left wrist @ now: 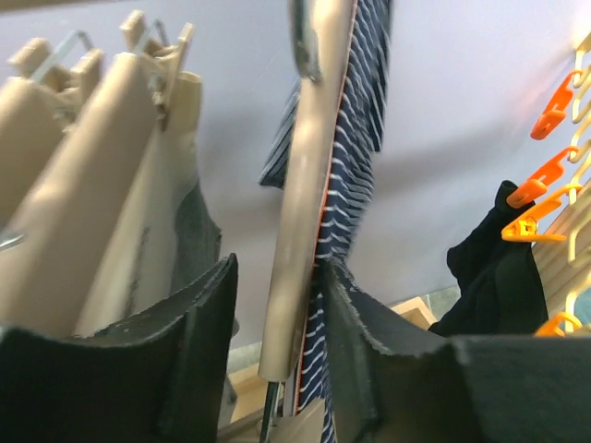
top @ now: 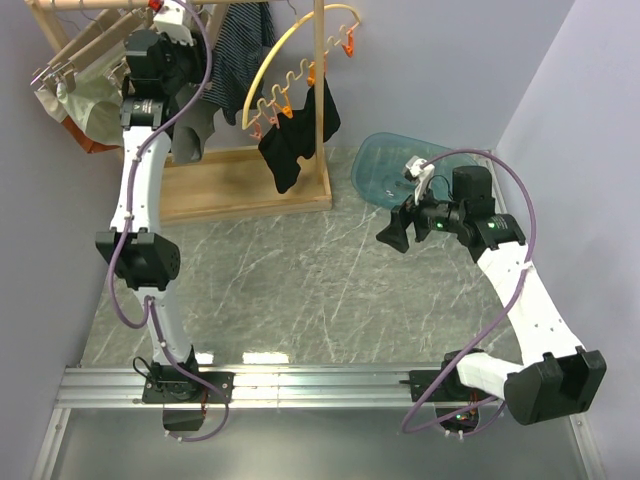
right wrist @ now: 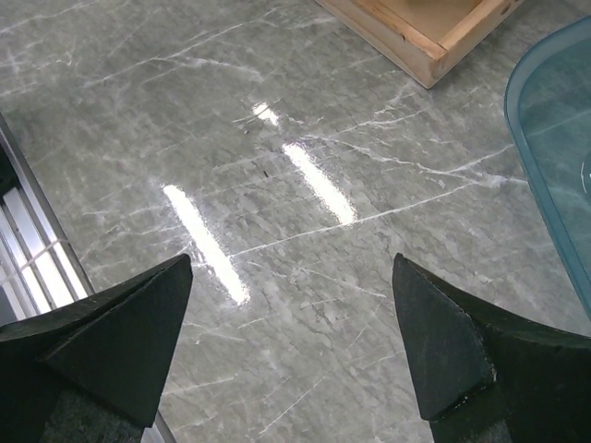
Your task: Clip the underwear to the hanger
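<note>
The hanger [left wrist: 305, 185], a pale wooden bar, hangs on end between the fingers of my left gripper [left wrist: 279, 268]. The navy pinstriped underwear [left wrist: 358, 157] lies against the bar's right side. The right finger [left wrist: 355, 341] touches the cloth, while the left finger [left wrist: 199, 341] stands apart from the bar with a gap showing, so the jaws are open around both. From above, the underwear [top: 240, 50] hangs at the rack's top beside my raised left arm. My right gripper [top: 392, 232] hovers open over the marble table [right wrist: 295, 166], holding nothing.
Several other pale wooden hangers [left wrist: 83, 185] crowd the rack on the left. A yellow curved arc with orange pegs [top: 300, 70] carries a black garment [top: 295, 135]. The wooden rack base [top: 240, 185] sits at the back, with a blue translucent tray [top: 385, 165] beside it.
</note>
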